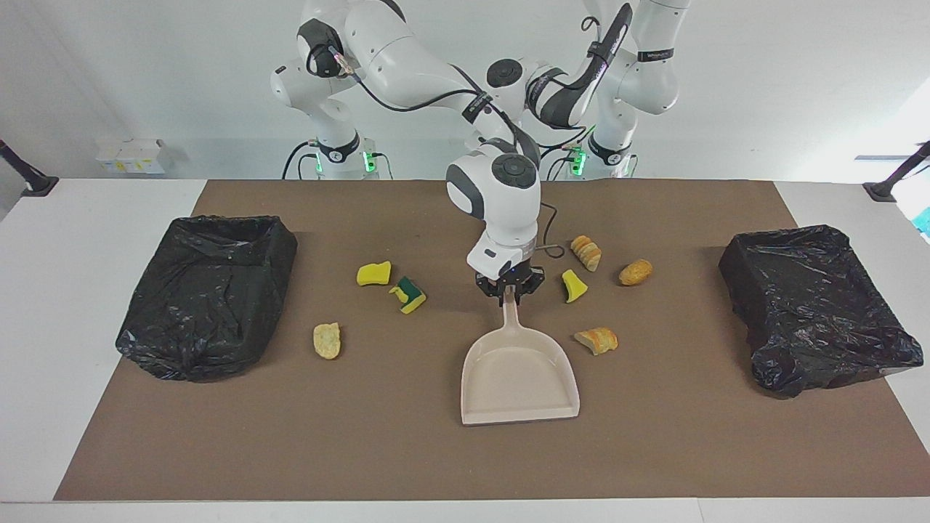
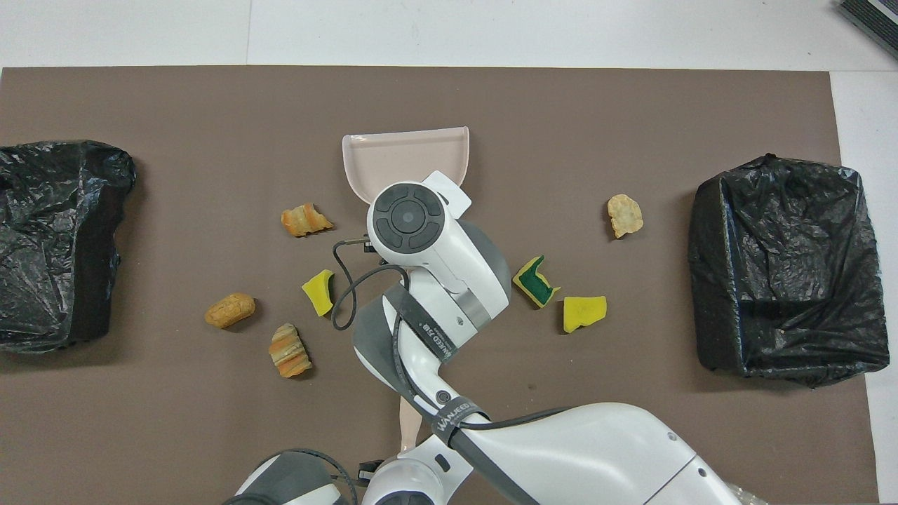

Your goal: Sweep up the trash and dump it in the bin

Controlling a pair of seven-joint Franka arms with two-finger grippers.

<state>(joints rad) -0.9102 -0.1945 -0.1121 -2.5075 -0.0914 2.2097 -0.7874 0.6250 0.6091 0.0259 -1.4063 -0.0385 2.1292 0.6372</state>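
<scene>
Trash [image 1: 411, 293]: 7 scraps, yellow sponge chunks and golden-brown bread.

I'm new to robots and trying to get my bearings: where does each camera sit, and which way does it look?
Facing view: high across the table, looking back at the robots; both arm bases show, and the right claw grips the dustpan handle.
Overhead view: high above the robots' end, looking steeply down and forward; the right arm fills the bottom.
Shared: dustpan, seven scraps, two black-lined bins, turned half a turn.
</scene>
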